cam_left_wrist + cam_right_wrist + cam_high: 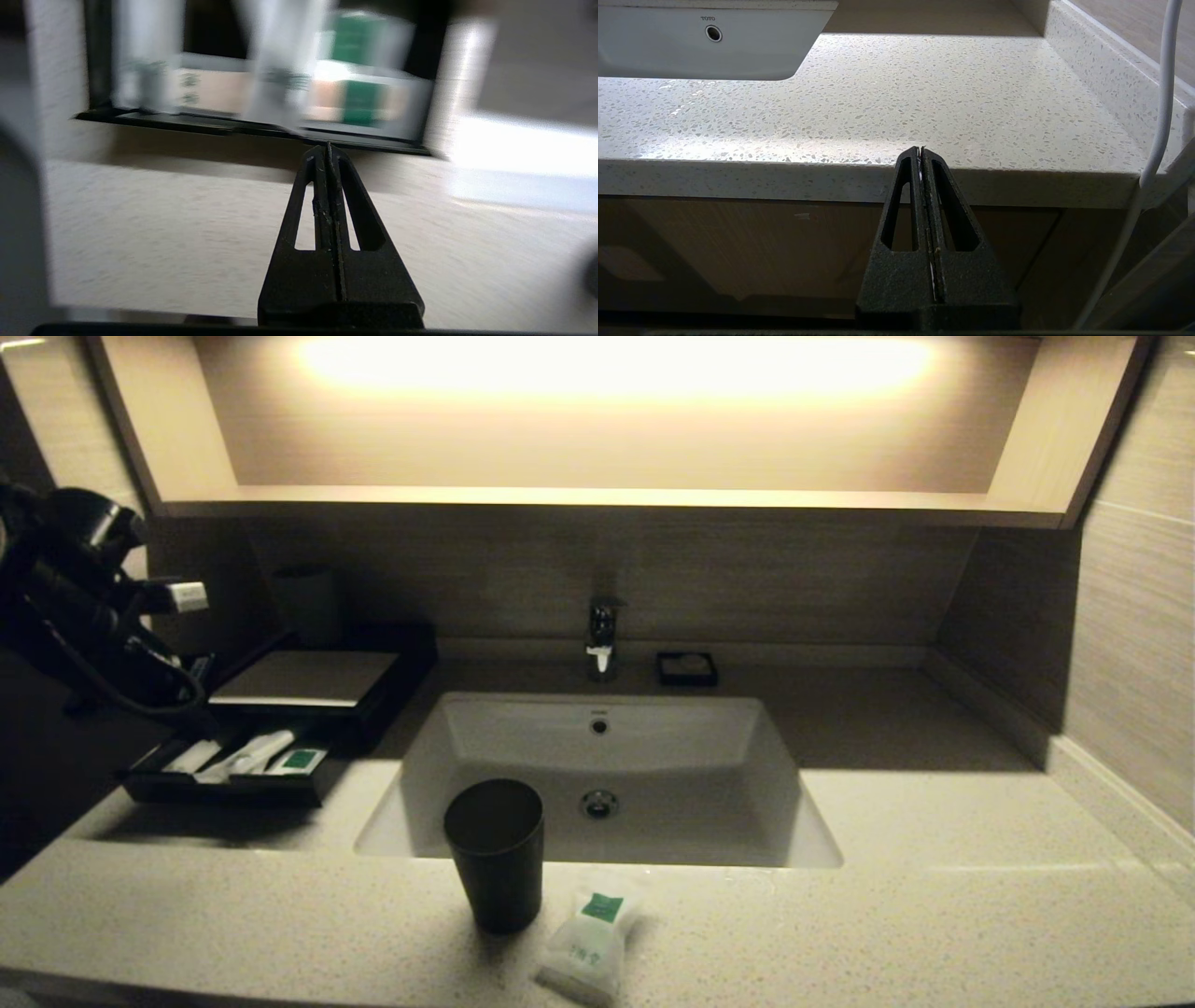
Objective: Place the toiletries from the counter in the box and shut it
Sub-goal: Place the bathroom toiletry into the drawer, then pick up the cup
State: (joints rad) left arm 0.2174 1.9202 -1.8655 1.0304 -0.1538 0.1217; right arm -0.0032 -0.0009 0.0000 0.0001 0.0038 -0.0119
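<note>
The black box (303,677) stands at the back left of the counter (934,896), its front drawer (224,791) pulled out. Inside the drawer lie a long thin packet (252,753) and a small green-labelled packet (301,761). A white pillow-like pouch (590,943) with a green label rests on the counter's front edge, just right of the dark cup (497,854). My left gripper (328,147) is shut and empty, low over the counter, its tips just short of the drawer's front wall (187,123). My right gripper (920,149) is shut and empty, just in front of and above the counter's front edge.
The white basin (597,775) is sunk in the middle, with a tap (602,635) and a tiny black dish (687,668) behind it. Another dark cup (308,602) stands behind the box. A white cable (1160,116) hangs near my right gripper.
</note>
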